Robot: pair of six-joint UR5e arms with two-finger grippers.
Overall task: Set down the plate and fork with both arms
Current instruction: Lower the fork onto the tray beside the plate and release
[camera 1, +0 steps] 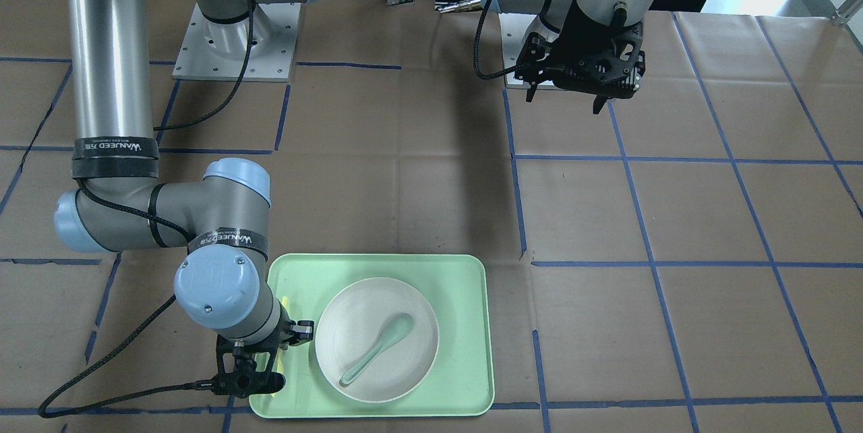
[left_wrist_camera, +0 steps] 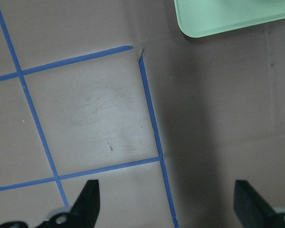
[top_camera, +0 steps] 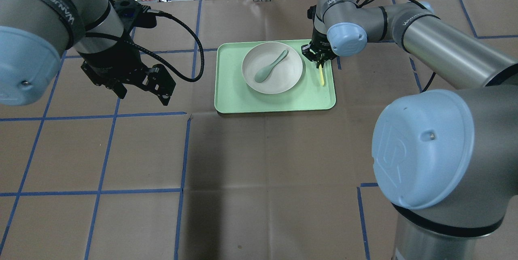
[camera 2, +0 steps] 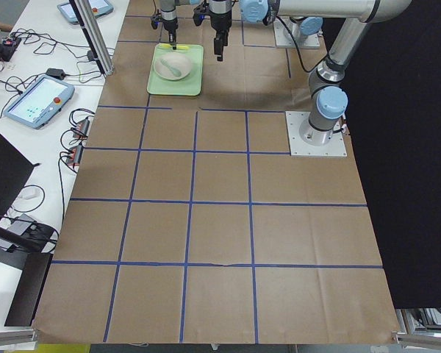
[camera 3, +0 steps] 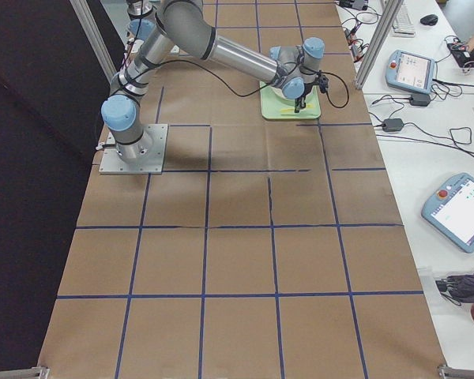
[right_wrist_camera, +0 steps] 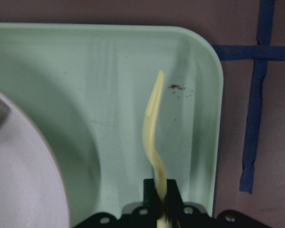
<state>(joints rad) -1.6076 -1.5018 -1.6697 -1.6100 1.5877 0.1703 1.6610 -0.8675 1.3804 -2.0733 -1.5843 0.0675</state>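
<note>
The round off-white plate (top_camera: 285, 77) sits in the light-green tray (top_camera: 230, 98), with a grey-green spoon (top_camera: 270, 67) lying in it. My right gripper (top_camera: 319, 62) is low over the tray's right strip beside the plate, shut on the pale-yellow fork (top_camera: 321, 77). In the right wrist view the fork (right_wrist_camera: 153, 128) sticks out from the closed gripper (right_wrist_camera: 160, 199) over the tray floor (right_wrist_camera: 194, 142), apart from the plate (right_wrist_camera: 19, 180). I cannot tell whether the fork touches the tray. My left gripper (top_camera: 143, 96) is open and empty, above the table to the left of the tray.
Brown paper with blue tape lines covers the table (top_camera: 259, 171). The left wrist view shows bare paper between the open fingers (left_wrist_camera: 88, 202) and a tray corner (left_wrist_camera: 218, 16). Cables and teach pendants (camera 3: 411, 69) lie beyond the far edge.
</note>
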